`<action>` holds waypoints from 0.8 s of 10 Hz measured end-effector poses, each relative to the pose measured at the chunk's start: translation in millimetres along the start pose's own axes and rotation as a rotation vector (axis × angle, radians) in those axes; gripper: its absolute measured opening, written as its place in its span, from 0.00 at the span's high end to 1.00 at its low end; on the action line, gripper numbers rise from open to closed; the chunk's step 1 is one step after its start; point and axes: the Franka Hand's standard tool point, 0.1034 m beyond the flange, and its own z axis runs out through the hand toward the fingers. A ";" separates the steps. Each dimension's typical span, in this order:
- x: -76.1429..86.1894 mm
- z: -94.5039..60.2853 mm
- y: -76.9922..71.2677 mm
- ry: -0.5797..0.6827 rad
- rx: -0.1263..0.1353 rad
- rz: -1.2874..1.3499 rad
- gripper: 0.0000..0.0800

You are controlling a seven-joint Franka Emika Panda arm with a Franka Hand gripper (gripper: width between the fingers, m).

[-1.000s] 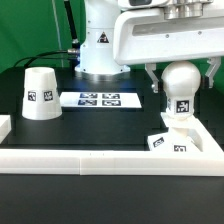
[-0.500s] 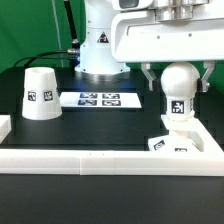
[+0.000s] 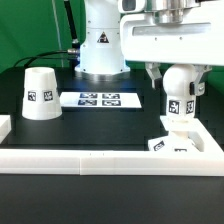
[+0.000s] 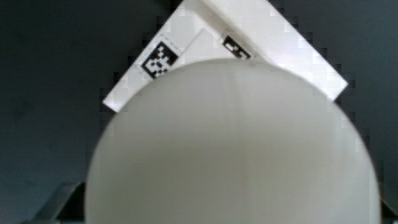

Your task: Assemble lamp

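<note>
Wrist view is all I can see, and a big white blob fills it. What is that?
Observer: The lamp's bulb, upright with its stem down on the base.
Operator: Is the robot holding it?
Observer: The gripper straddles the bulb, one finger on each side. They touch it.
Operator: Where is the shade?
Observer: The shade stands by itself at the exterior view's left, past the marker board.
</note>
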 end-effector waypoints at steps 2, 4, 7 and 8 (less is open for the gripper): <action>-0.8 0.6 -0.8 -0.001 0.000 -0.064 0.14; -0.9 0.9 -1.6 -0.001 0.000 -0.180 0.13; -3.0 1.1 -2.7 -0.001 0.000 -0.471 0.13; -2.8 1.4 -2.4 -0.002 -0.001 -0.562 0.13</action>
